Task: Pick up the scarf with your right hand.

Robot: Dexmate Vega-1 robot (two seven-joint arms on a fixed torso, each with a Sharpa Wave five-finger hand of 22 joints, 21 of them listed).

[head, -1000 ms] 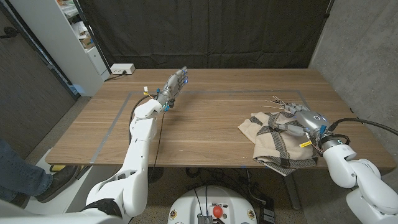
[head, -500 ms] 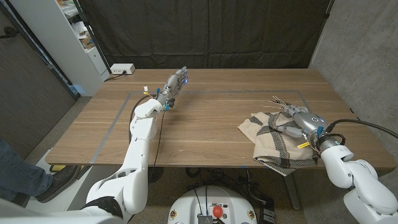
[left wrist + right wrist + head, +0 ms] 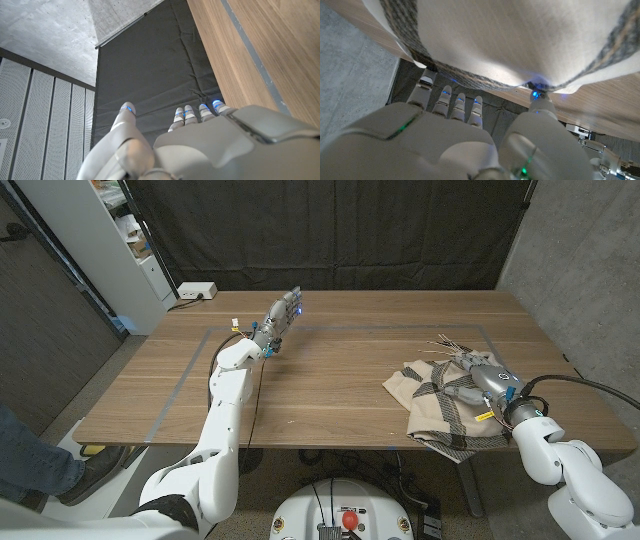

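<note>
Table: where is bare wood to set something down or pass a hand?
Bare table runs wide between the left hand and the scarf, and along the far edge. It is crowded near the right front corner, where the right hand is over the scarf.

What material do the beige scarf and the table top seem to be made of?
The beige scarf with dark grey stripes looks like soft woven fabric, perhaps wool: it folds limply and has loose fringe. The brown table top looks like wood or wood veneer with a matte finish: long grain lines show.
</note>
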